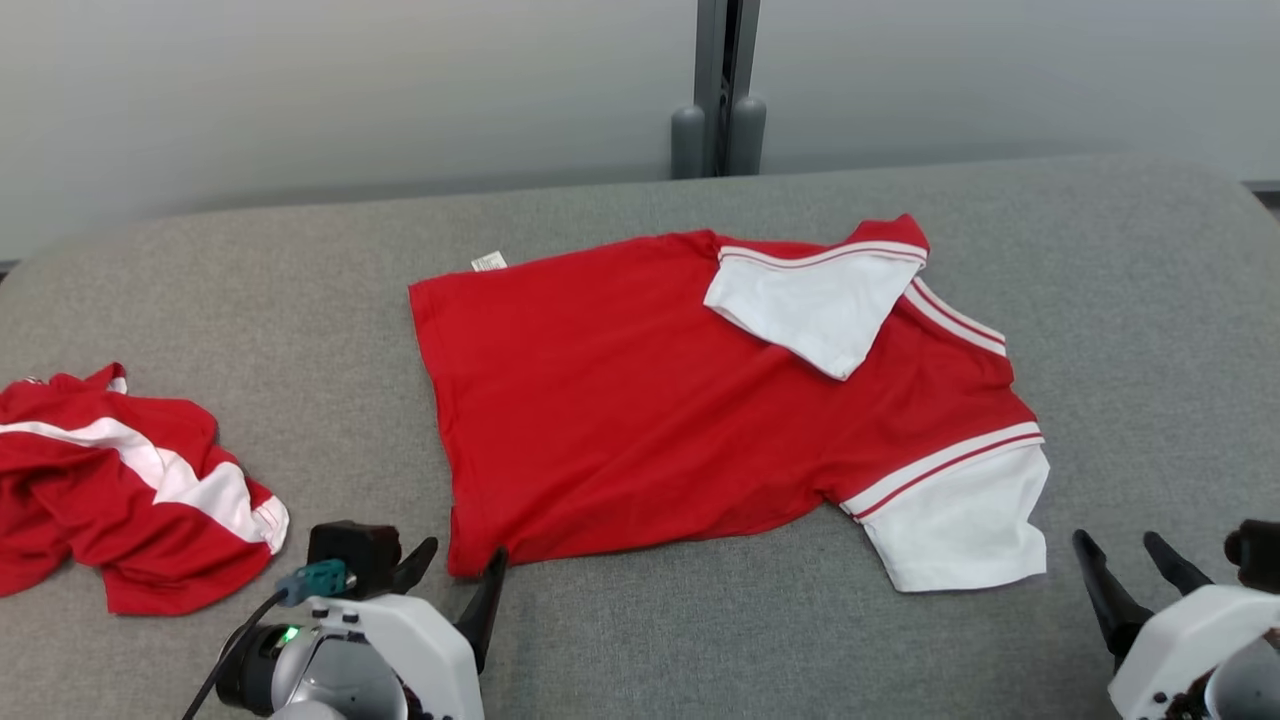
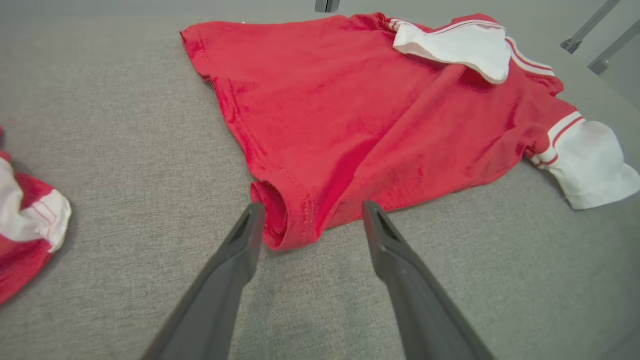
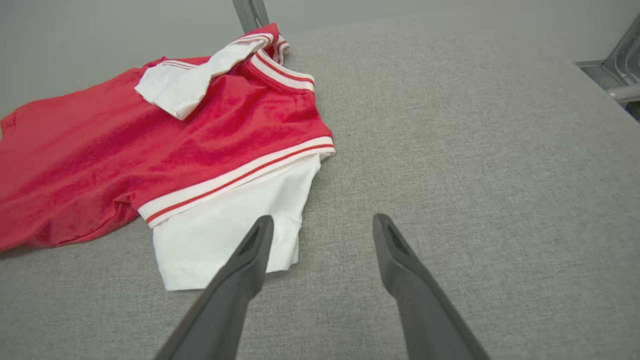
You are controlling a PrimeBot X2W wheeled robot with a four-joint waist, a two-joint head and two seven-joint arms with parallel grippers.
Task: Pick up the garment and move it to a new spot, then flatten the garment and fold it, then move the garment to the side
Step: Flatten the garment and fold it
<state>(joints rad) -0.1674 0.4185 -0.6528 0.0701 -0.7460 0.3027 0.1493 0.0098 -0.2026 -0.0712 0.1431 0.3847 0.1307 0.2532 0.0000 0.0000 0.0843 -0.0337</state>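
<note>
The garment [image 1: 650, 400] is a red T-shirt with white sleeves, spread mostly flat across the middle of the grey surface. Its far sleeve [image 1: 810, 305] is folded back onto the red body, and its near sleeve [image 1: 960, 520] lies flat. My left gripper [image 1: 463, 552] is open at the shirt's near hem corner. In the left wrist view the garment's [image 2: 350, 115] rolled hem corner sits between the left gripper's [image 2: 313, 205] fingertips. My right gripper [image 1: 1115, 540] is open and empty, just right of the near sleeve. In the right wrist view the right gripper [image 3: 324, 217] hovers beside the garment [image 3: 150, 150].
A second red and white garment [image 1: 130, 490] lies crumpled at the left edge, also seen in the left wrist view [image 2: 25, 225]. The grey padded surface [image 1: 1150, 330] stretches bare to the right. A grey post [image 1: 720, 100] stands behind it against the pale wall.
</note>
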